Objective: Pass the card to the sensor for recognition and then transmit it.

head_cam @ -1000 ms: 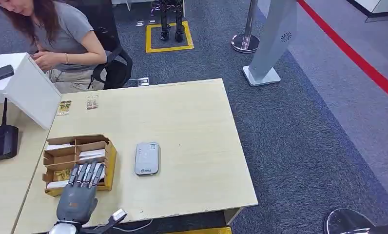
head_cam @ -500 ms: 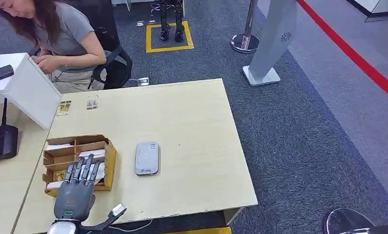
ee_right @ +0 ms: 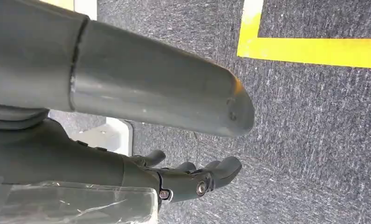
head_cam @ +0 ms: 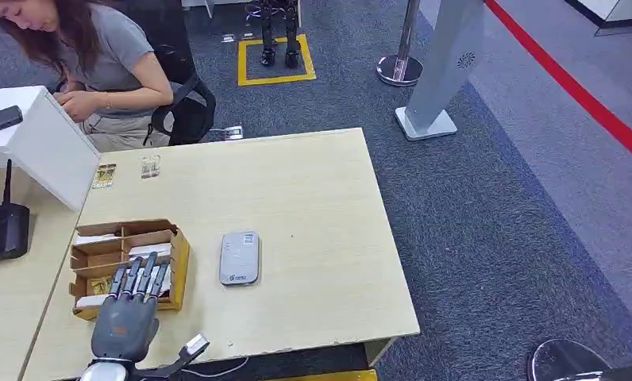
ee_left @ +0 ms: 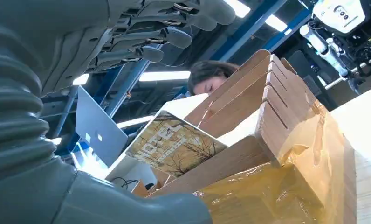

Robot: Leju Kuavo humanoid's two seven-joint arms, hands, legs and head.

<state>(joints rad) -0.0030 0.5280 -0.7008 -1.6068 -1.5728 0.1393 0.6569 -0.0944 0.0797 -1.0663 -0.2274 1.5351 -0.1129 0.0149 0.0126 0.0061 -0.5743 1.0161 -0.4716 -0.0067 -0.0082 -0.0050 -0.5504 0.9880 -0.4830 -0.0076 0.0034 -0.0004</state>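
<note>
A partitioned cardboard box (head_cam: 179, 262) holding several cards (head_cam: 149, 251) sits on the near left of the wooden table (head_cam: 313, 206). My left hand (head_cam: 126, 317) hovers over the box's near end with straight, spread fingers and holds nothing. In the left wrist view, a card printed "HOTEL" (ee_left: 174, 147) leans in a slot of the box (ee_left: 277, 112), and my fingers (ee_left: 146, 37) are above it, apart from it. The grey card sensor (head_cam: 240, 258) lies flat just right of the box. My right hand (ee_right: 193, 179) hangs over the carpet, its fingers loosely apart and holding nothing.
A person (head_cam: 98, 55) sits at the table's far left corner behind a white box (head_cam: 51, 151). A black device (head_cam: 3, 234) stands on the left desk. Two small cards (head_cam: 104, 175) lie near the far edge. A stanchion (head_cam: 400, 67) and a grey pillar (head_cam: 448, 63) stand beyond the table.
My left hand has risen slightly and stays over the box's near end. The person has leaned a little lower.
</note>
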